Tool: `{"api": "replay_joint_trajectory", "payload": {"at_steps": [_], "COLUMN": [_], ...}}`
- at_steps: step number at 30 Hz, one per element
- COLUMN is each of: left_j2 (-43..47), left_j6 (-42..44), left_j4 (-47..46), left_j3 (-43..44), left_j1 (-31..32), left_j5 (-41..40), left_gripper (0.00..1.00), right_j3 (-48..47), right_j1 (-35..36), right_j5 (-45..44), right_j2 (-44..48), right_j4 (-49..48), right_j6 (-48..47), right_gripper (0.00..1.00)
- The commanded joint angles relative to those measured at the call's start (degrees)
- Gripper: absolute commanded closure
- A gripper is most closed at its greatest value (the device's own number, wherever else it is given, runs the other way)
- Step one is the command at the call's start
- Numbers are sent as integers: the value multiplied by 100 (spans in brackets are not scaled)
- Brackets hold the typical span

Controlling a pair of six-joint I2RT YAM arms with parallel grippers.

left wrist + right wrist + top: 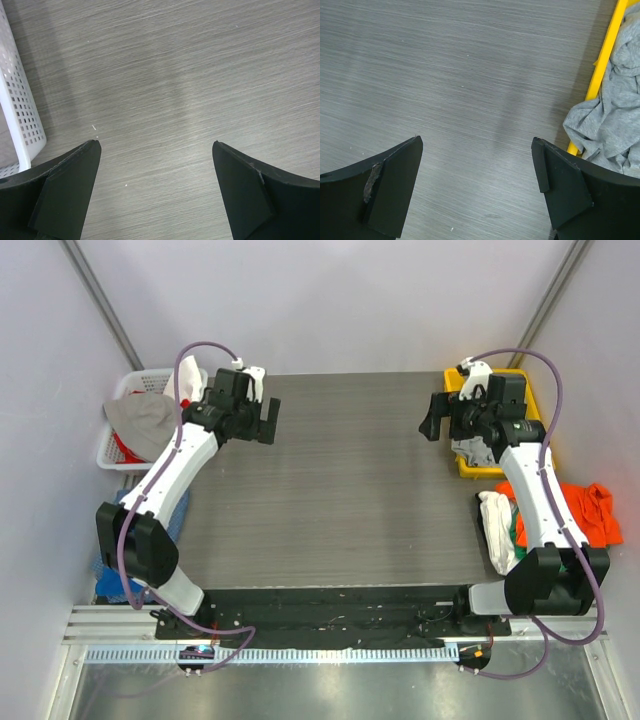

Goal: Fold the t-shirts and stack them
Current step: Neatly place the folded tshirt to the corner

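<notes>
Left gripper (268, 422) and right gripper (431, 427) hover spread and empty above the table (350, 500), while a grey shirt (612, 120), soft and light, spills from the yellow bin (606, 52), likely best pinched at its edge.

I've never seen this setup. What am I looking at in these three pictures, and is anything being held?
Two robot arms stand at a grey table's near edge. The overhead picture shows both; the other two look out from each wrist, past its own black fingers. The left gripper and right gripper are open and hold nothing. Nothing lies between them. T-shirts wait at the sides: a grey shirt in the yellow bin, an orange shirt and white shirt beside the right arm, cloth in the white basket.
</notes>
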State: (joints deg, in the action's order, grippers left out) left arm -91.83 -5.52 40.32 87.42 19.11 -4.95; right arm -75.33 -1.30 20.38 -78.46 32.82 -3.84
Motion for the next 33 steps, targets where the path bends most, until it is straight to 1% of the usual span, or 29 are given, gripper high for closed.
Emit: {"api": "replay_joint_trajectory", "payload": {"at_steps": [1, 9, 20, 33], "left_j2": [315, 333, 500, 473], "left_j6": [68, 77, 156, 165], "left_j4": [-235, -243, -463, -472], "left_j3": [3, 21, -278, -287], "left_j1": [13, 5, 5, 13], "left_j5": [-59, -59, -147, -155], "left_gripper": [0, 0, 0, 0], "right_j3": [18, 62, 80, 124], "right_j1": [-2, -2, 24, 51], "right_j5": [115, 150, 396, 221], "right_j2": [243, 331, 243, 225], "right_j4": [-320, -338, -364, -373], "right_j6": [58, 32, 58, 14], "right_gripper": [0, 0, 0, 0]}}
